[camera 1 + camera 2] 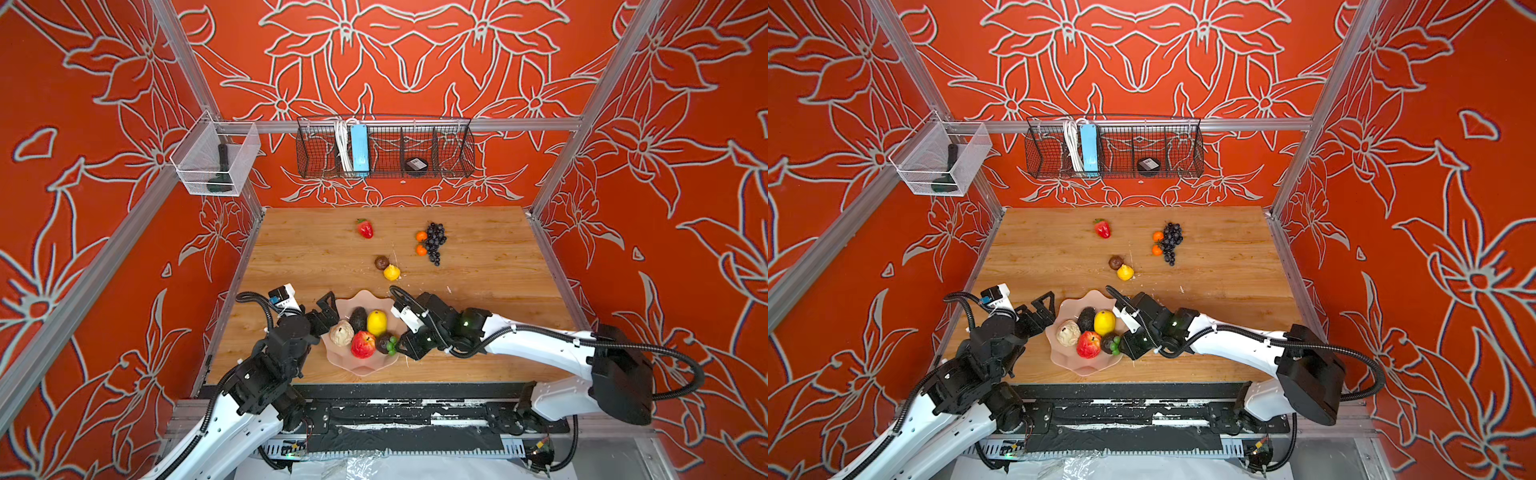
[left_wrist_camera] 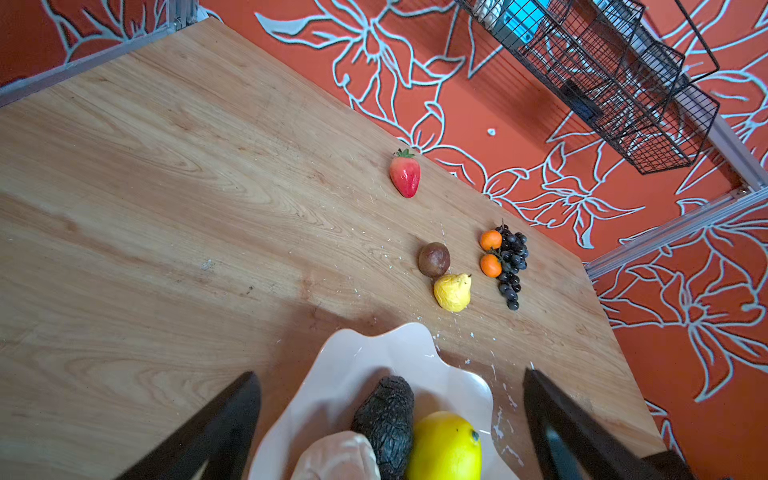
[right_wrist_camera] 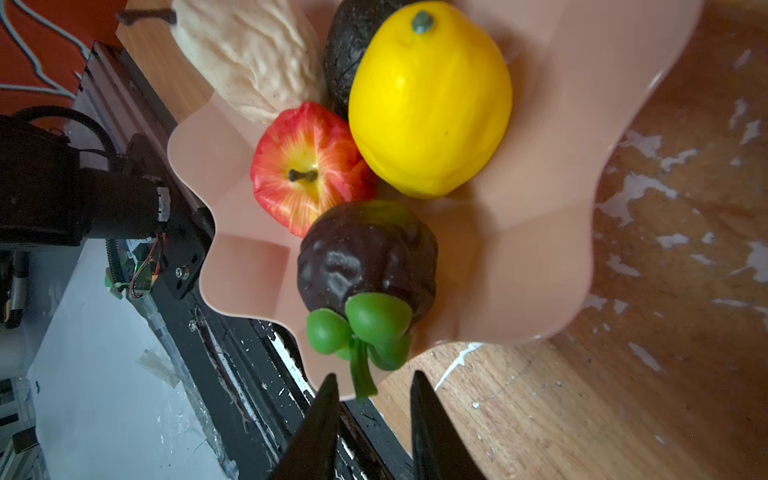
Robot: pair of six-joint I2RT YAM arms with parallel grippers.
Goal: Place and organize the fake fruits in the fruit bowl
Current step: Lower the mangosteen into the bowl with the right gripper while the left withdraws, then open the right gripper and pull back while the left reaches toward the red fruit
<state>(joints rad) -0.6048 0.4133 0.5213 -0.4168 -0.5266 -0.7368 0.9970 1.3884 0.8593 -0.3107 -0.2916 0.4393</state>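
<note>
In both top views a wooden table stands between red flowered walls. The bowl, near its front edge, holds five fruits. Left wrist: left gripper spread wide above the bowl's rim. Right wrist: right gripper parted loosely around the mangosteen stem; white flecks on the wood.

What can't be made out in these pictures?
Black item in the wire basket: label too small in both top views.
Dark object in the white mesh bin: mesh obscures what it is in both top views.
Beige fruit: cut off by the left wrist view's edge; kind unclear.
Right gripper: fingertips hidden under its own body in both top views.
</note>
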